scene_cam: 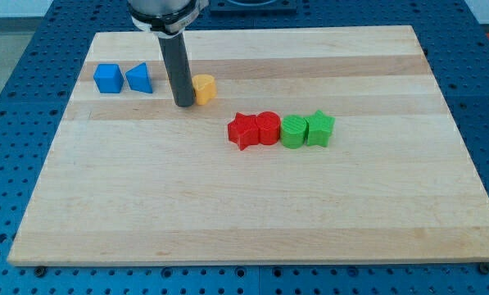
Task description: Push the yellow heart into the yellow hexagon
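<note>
One yellow block point(205, 88) lies near the view's top, left of centre, on the wooden board point(244, 205). Its shape is hard to make out, and the rod covers its left side. My tip point(183, 105) rests on the board at the block's lower left edge, touching it or nearly so. I see no second yellow block; it may be hidden behind the rod.
Two blue blocks point(107, 78) point(138, 79) sit side by side at the view's upper left. A row in the middle holds a red star point(243, 131), a red cylinder point(267, 128), a green rounded block point(293, 131) and a green star point(319, 128).
</note>
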Available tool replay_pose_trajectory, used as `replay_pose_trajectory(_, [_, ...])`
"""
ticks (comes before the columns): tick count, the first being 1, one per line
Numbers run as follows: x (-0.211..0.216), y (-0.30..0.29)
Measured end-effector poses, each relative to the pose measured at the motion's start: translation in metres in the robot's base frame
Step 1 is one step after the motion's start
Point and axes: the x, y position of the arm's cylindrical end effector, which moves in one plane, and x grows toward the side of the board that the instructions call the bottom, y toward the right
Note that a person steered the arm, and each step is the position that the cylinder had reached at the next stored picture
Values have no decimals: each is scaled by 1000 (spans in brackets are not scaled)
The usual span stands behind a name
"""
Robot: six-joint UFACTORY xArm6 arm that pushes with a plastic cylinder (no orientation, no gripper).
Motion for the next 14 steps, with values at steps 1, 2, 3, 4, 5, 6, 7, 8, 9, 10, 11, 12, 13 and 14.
replay_pose_trajectory(1, [21, 0])
replay_pose_trajectory(2, [32, 0])
replay_pose_trajectory(3, [26, 4])
replay_pose_trajectory(4, [21, 6])
replay_pose_trajectory(5, [16, 10])
replay_pose_trajectory(6, [6, 10])
replay_pose_trajectory(7, [-6, 10])
replay_pose_trajectory(8, [-12, 10])
replay_pose_trajectory(9, [-13, 10])
replay_pose_trajectory(10, [-8, 18])
replay_pose_trajectory(11, [-7, 46])
replay_pose_trajectory(12, [-4, 78])
replay_pose_trajectory(13, [-6, 86])
replay_pose_trajectory(14, [-8, 82])
